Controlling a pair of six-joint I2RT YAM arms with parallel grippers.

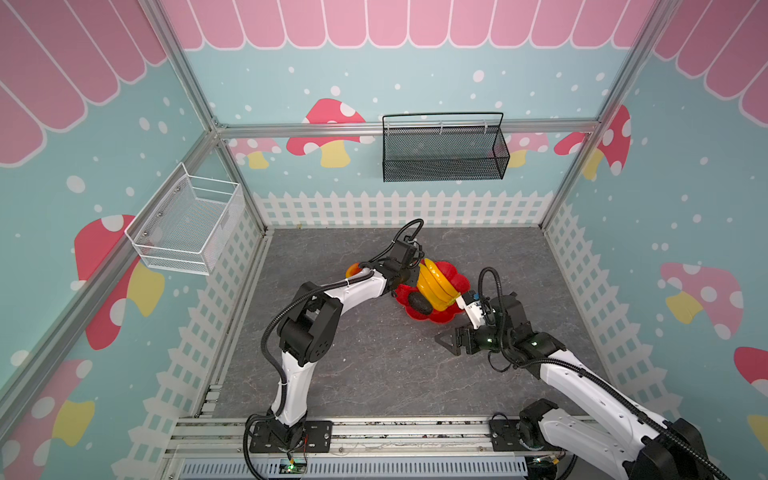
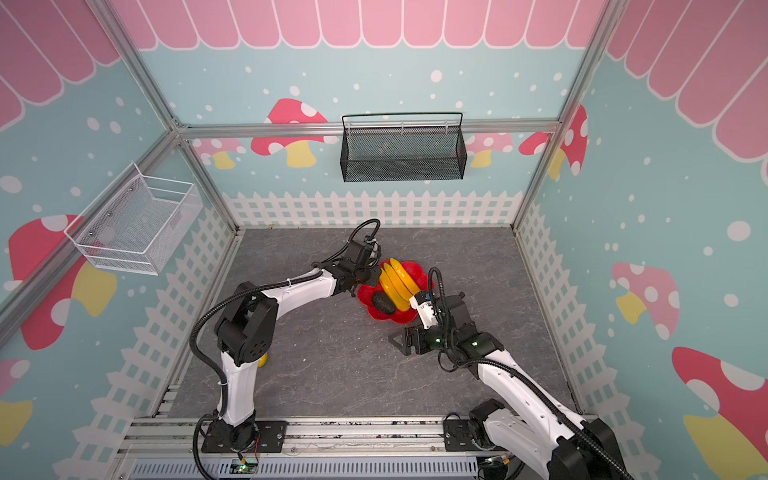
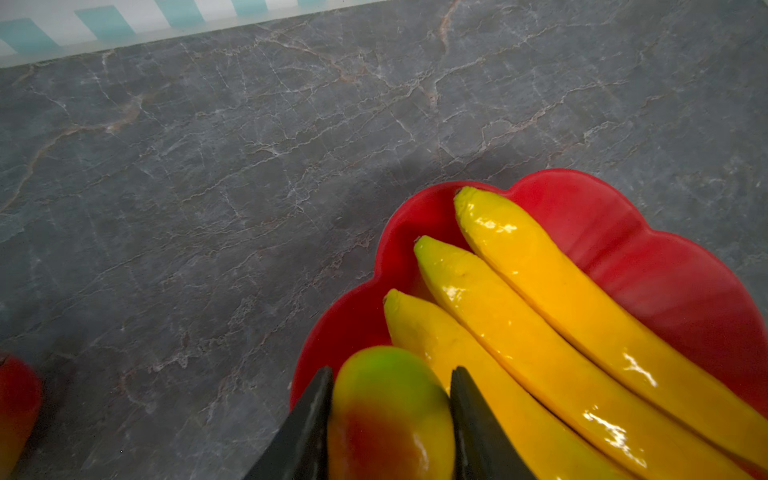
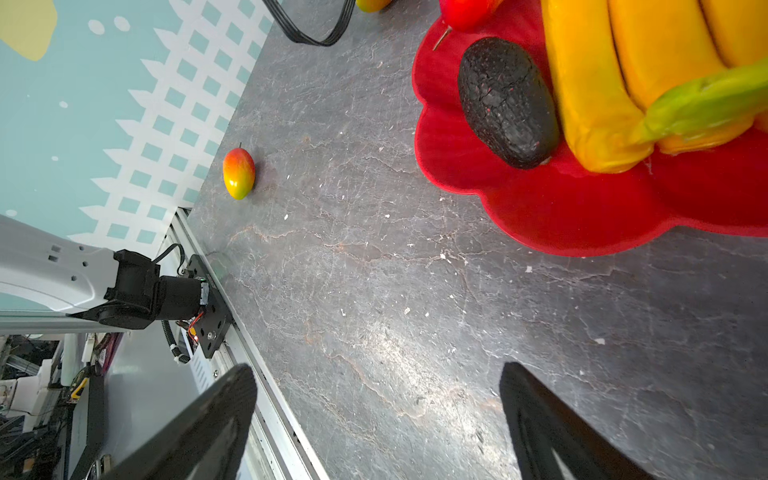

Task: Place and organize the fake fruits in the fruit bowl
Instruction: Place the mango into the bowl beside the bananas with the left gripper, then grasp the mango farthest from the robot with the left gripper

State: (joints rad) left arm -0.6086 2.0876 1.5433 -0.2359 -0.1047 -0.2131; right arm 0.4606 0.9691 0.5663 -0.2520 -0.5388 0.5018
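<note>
Left arm: reaches to the fruit bowl (image 3: 623, 232), left rim | left hand (image 3: 390, 370): narrow, grasping held mango (image 3: 386, 415) above rim | right hand (image 4: 378, 374): spread wide, empty, over table (image 4: 374, 291) | bananas (image 3: 540, 291): in bowl, mid-table, tips toward far edge | avocado (image 4: 507, 104): alongside | loose mango (image 4: 239, 173): left edge.

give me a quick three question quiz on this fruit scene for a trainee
1. True or false: the avocado lies in the red bowl.
2. What does the left gripper hold? A) avocado B) mango C) nothing
3. How many mangoes lie on the table outside the bowl?
Key: 1 true; 2 B; 3 two, the fence-side mango and the far mango.
</note>
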